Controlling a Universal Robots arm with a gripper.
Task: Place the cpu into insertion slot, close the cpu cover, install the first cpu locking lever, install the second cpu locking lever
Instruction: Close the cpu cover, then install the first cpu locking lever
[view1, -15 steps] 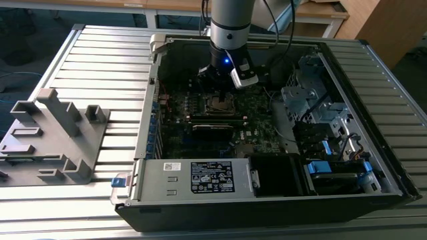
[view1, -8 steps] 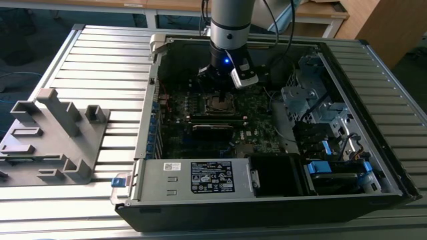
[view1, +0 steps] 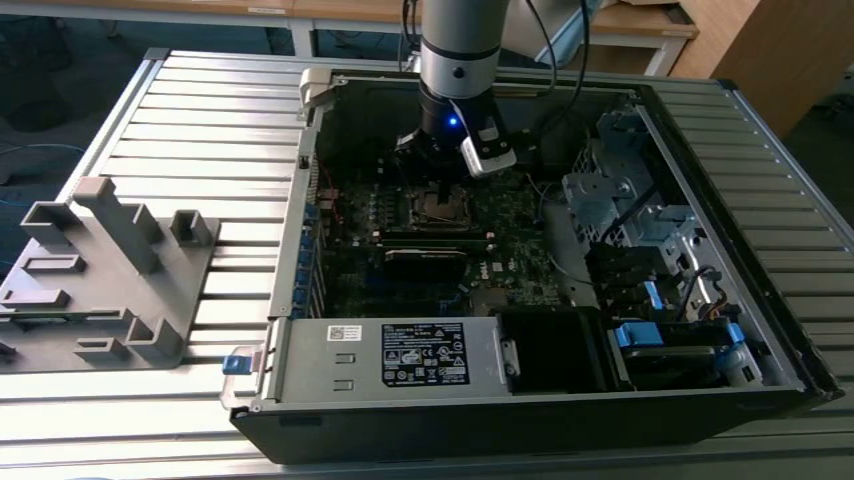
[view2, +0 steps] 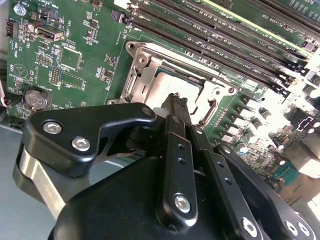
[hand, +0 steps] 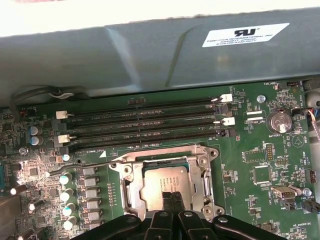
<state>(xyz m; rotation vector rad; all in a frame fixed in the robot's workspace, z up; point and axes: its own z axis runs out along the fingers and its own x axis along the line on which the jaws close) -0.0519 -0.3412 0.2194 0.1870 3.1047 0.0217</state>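
Gripper fingers are pressed together on nothing, tips low over one edge of the cpu; I cannot tell whether they touch it. That chip lies flat in the slot, with the cover down around it. Memory slots run just beyond on the green board.

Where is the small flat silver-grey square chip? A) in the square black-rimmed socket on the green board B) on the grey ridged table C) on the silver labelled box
A: the silver-grey chip lies inside the black-rimmed socket, right below the gripper.
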